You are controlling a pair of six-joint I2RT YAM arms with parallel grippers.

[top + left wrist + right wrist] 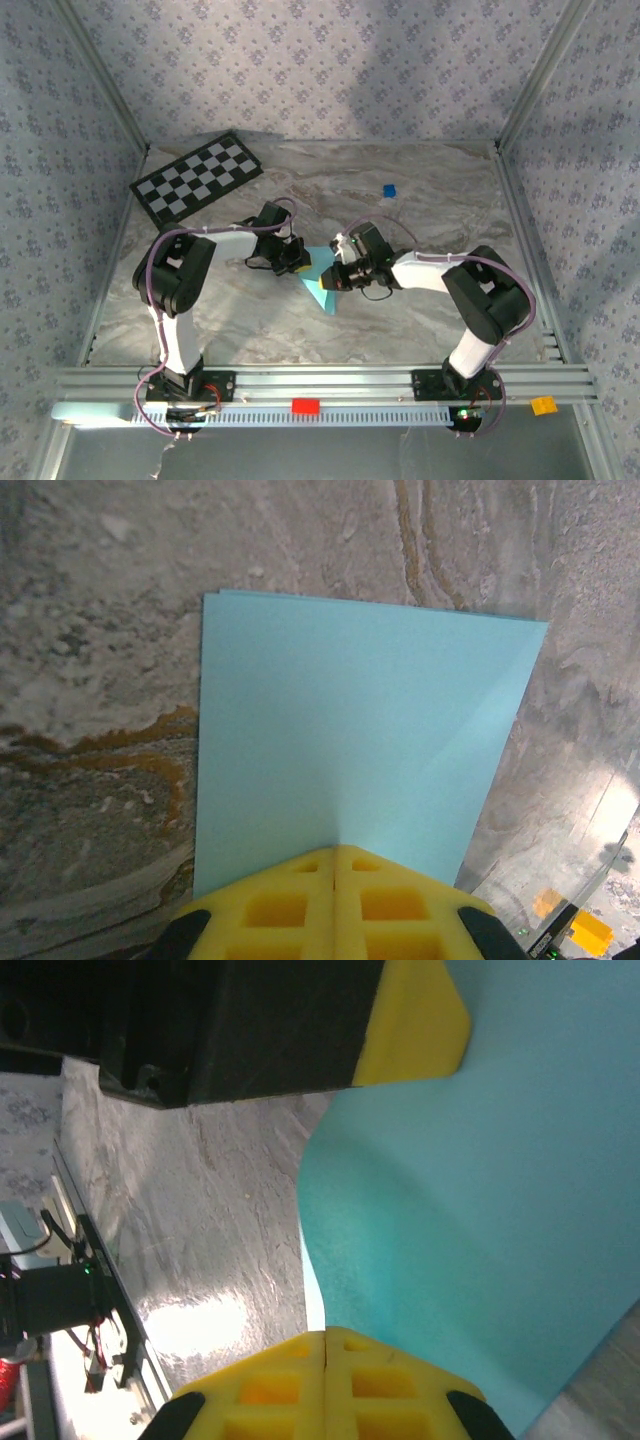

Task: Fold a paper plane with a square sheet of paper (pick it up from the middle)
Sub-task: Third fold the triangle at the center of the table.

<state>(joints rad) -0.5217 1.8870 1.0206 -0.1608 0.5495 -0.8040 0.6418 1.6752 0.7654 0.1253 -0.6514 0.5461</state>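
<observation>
1. the table (420, 320) has a grey-and-tan marbled top, with brown veins showing in the left wrist view. pale wallpaper with a small repeated flower print closes it in on three sides, and silver metal rails (330, 378) run along the near edge and up the corners.
2. a flat black-and-white checkerboard (197, 178) lies at the far left corner, turned at an angle. a tiny dark-blue cube (389, 190) sits far right of centre, well apart from both arms. a small red block (305, 406) and a small orange block (543, 405) rest on the near rail.
3. both arms bend inward and meet at mid-table, so their wrists cover part of what they hold in the top view.
4. the thin light sky-blue sheet of paper (322, 285) is at the middle of the table, between the two claws. whether it touches the table cannot be told.
5. the left claw (303, 262) has its yellow pads (280, 905) pressed together on one edge of the sheet (360, 740), which spreads flat away from it.
6. the right claw (336, 277) has its yellow pads (390, 1390) together too, clamped on another edge of the sheet (480, 1210), which curves here. one yellow fingertip (415, 1020) of the left claw lies against the sheet further along.
7. from above, the visible part of the sheet narrows to a corner pointing toward the near edge, slightly right, with its long axis running roughly far to near.
</observation>
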